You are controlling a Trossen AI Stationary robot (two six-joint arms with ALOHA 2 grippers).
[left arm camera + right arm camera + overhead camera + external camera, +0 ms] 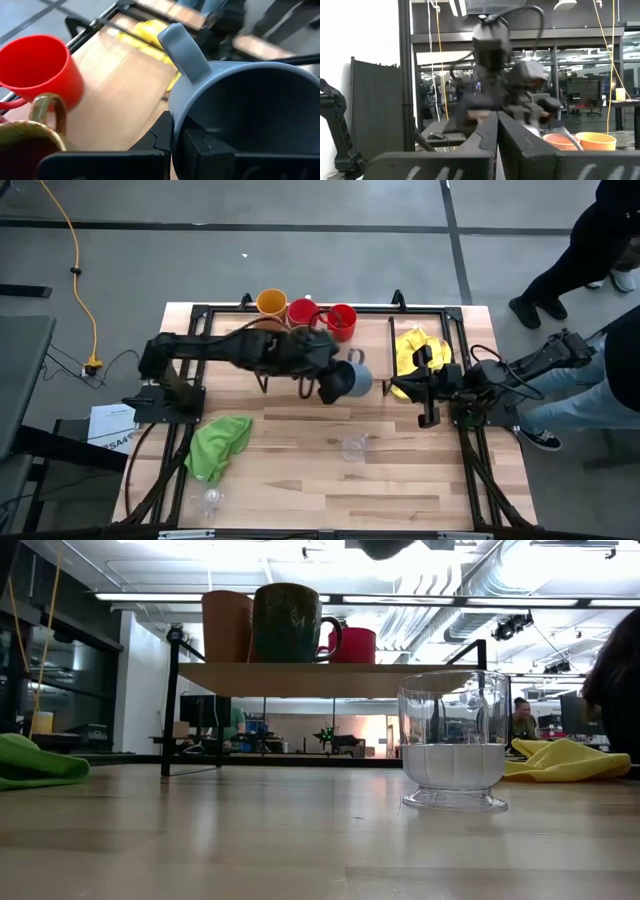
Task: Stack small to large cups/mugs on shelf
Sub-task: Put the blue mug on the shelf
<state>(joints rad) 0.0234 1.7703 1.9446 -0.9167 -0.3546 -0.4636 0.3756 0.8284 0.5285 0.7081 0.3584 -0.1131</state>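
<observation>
Gripping the blue-grey mug (357, 378) by its rim, the left tool (333, 383) is clamped tight above the shelf (330, 678); the right tool (428, 418) waits closed.

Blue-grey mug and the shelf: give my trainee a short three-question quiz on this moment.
1. True or false: the left gripper is shut on the rim of the blue-grey mug.
2. Which cloth lies nearest the right gripper? A) green cloth B) yellow cloth C) neither is on the table.
3. In the high view, how many clear glasses stand on the table in front of the shelf?

Key:
1. True; its fingers pinch the mug's wall.
2. B, the yellow cloth; the green cloth is on the left arm's side.
3. Two: one clear glass mid-table, another clear glass near the front edge.
</observation>
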